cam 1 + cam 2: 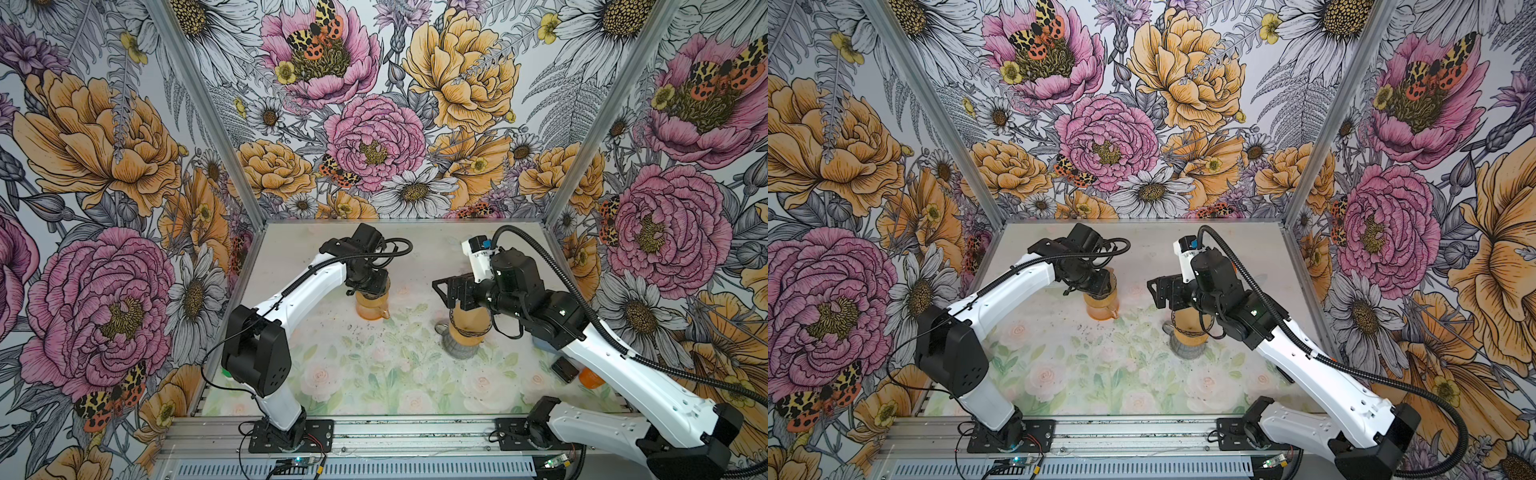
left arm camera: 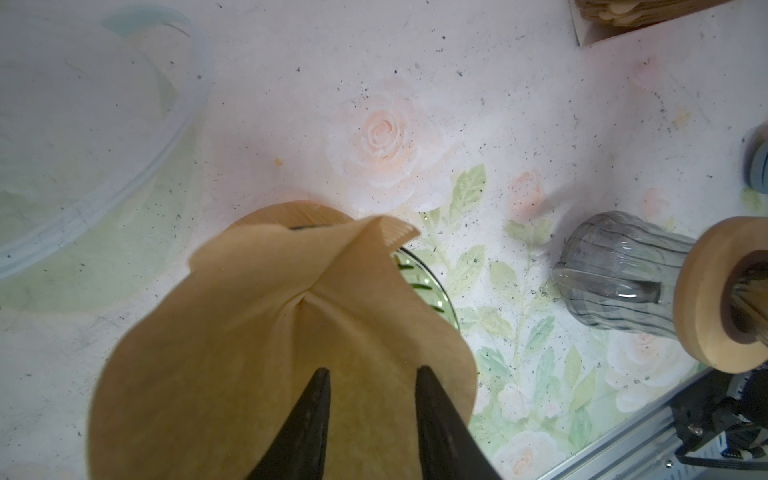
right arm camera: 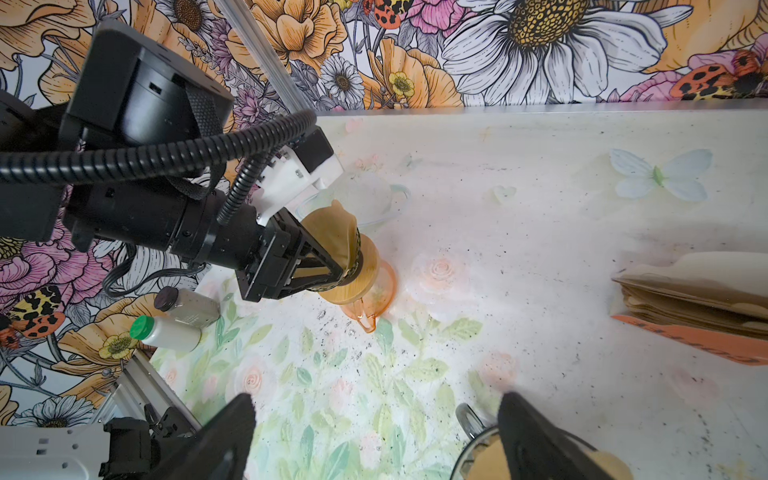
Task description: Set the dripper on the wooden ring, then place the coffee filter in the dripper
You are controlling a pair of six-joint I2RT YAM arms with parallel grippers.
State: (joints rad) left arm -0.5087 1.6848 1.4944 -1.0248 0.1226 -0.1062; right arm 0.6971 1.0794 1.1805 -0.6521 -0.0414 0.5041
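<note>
In both top views my left gripper (image 1: 369, 293) stands over the dripper (image 1: 371, 311), ten o'clock from the carafe (image 1: 464, 336). Left wrist: jaws stand part open at the coffee filter (image 2: 257, 316), half seated. Right wrist: my right gripper (image 3: 376, 397) gapes, empty. Next, I judge: press down.

Tan coffee filter (image 2: 257, 332), orange dripper (image 3: 385, 286), pale rose-printed table (image 2: 415, 62)
</note>
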